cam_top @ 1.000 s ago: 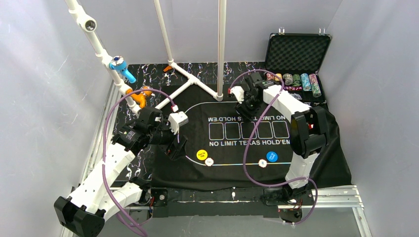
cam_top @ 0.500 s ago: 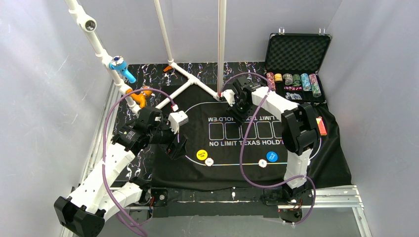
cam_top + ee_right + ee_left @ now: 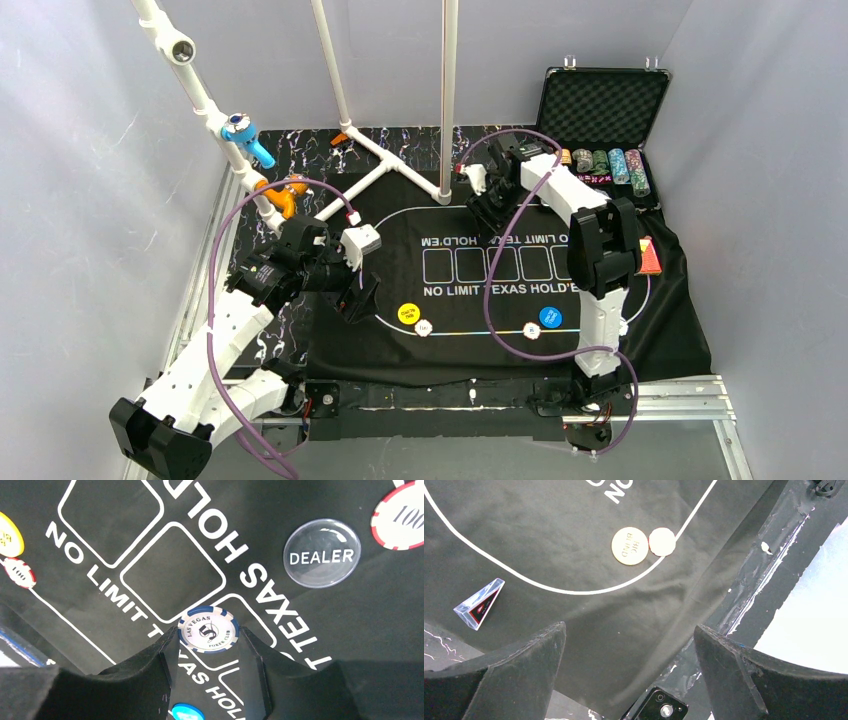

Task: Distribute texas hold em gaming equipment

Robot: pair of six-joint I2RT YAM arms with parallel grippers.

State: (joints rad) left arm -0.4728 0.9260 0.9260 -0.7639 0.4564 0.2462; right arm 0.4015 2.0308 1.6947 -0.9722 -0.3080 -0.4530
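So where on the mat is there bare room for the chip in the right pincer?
Bare felt: the left outlined card boxes, and the near strip of mat between the yellow button and blue button. Crowded: around the DEALER button and red-edged chip. The right pincer holds the blue-and-white chip.

Mat (image 3: pixel 549 540): black cloth — matt, softly creased.
Dealer button (image 3: pixel 322 553): clear plastic, glossy, with bright highlights.
Chip (image 3: pixel 208 629): smooth, satin face with a printed label.
Yellow button (image 3: pixel 629 545): smooth plastic, dull sheen.
Left gripper (image 3: pixel 628 630): matt black, faintly grainy.
Case (image 3: pixel 603 105): bumpy black foam lining — metal-looking rim.
Pipes (image 3: pixel 449 90): smooth white plastic.
Desk (image 3: pixel 300 155): black marbled surface, slight gloss.
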